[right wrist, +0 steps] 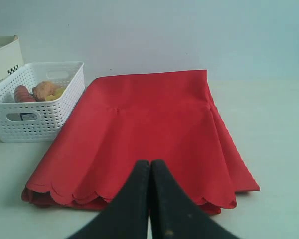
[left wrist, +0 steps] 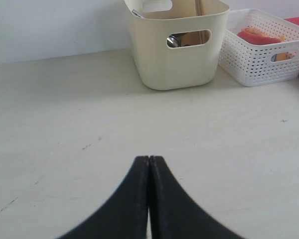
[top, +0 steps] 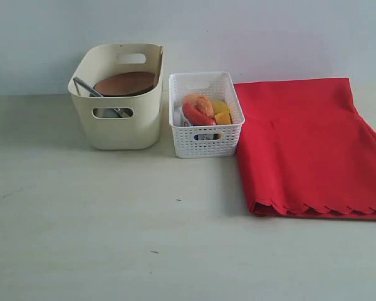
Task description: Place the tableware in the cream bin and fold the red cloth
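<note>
We see the left tool (left wrist: 149, 160) and the right tool (right wrist: 150, 163) both pressed closed, holding nothing. The round brown plate (top: 124, 83) sits inside the cream bin (top: 122, 128). The red cloth (top: 307, 144) lies folded on the desk (top: 113, 226), beyond the white basket (top: 207, 141) that stands just beside that bin.

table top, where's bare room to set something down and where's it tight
Widest bare table lies in front of the cream bin and white lattice basket, left of the red cloth. Another patch lies left of the bin. Crowded: the narrow gap between bin and basket, and basket close beside cloth.
</note>
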You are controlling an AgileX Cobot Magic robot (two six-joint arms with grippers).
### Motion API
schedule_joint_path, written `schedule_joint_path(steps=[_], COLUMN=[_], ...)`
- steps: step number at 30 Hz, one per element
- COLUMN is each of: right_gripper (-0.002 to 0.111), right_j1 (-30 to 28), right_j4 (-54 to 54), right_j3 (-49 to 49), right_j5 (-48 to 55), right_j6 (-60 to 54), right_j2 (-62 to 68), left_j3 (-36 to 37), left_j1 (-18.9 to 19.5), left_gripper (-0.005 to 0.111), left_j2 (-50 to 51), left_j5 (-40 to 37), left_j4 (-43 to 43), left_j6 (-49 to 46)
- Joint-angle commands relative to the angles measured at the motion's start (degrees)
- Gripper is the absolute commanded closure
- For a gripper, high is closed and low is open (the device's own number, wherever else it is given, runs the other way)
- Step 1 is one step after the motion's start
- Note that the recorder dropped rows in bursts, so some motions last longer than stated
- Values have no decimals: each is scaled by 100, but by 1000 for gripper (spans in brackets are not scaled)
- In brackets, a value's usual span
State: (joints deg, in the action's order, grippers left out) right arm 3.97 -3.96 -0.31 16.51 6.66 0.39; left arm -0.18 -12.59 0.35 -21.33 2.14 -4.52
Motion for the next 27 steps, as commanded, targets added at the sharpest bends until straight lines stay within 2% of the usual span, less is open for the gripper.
schedule_joint_path(steps=[1,8,14,22,27], right_gripper=[108,108,108,108,108], right_j1=[9,9,9,9,9], right_j4=[9,9,9,9,9], right_j3=[31,31,31,31,31], right_j5=[-39,-39,-39,-39,-39], right_j6=[32,54,54,54,54], right_j2=[-39,-39,-39,-39,-39], left_j3=[18,18,18,18,18], left_j1=[15,15,15,533,690], left_gripper=[107,107,107,107,107], left_j2=[-35,-35,-35,-35,-35], left_j5=[71,54,114,114,114], left_j4=[5,-81,-46,-32,-32], left_j6=[27,-51,391,452,452])
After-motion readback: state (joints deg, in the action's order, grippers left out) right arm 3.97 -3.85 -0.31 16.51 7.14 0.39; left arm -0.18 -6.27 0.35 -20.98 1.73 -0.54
